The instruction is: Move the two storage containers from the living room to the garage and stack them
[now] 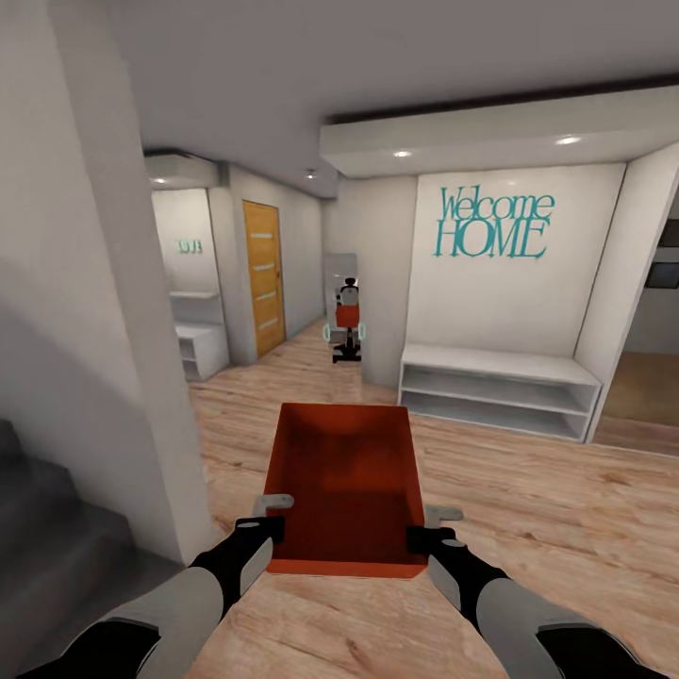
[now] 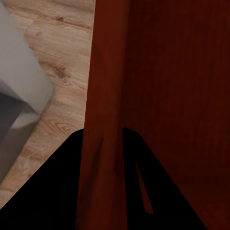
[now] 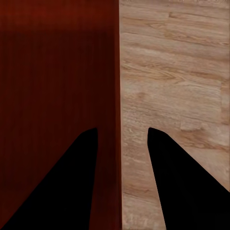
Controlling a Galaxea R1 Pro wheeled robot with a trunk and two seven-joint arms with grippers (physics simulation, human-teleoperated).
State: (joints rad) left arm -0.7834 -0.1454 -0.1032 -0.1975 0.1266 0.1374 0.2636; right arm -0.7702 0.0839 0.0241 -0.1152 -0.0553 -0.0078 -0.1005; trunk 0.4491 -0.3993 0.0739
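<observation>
The robot stands in a hallway with light wood-plank flooring [image 1: 528, 500], carrying one orange-red storage container [image 1: 347, 481] out in front of its trunk, clear of the floor. The bin is open-topped and bare inside, its long axis running toward 12 o'clock.

The left tool [image 1: 267, 524] is clamped on the bin's left wall near the closest corner; from the left wrist, that thin wall [image 2: 103, 143] runs between the two dark fingers [image 2: 52, 191], one inside the bin and one outside, pinched tight. The right tool [image 1: 429, 530] straddles the opposite wall. From the right wrist, the wall edge [image 3: 108, 158] sits between its fingers [image 3: 177, 187]; the inner finger stands a little off the wall inside the bin, and the outer one a little off it over the planks.

At 1 o'clock, a white low shelf unit [image 1: 498, 389] sits under teal "Welcome HOME" lettering [image 1: 492, 223]. At 11 o'clock is an orange wooden door [image 1: 263, 276]. Dead ahead, a mirror [image 1: 345, 311] shows the robot's small reflection. A pale wall corner [image 1: 104, 283] rises close at 9 o'clock.
</observation>
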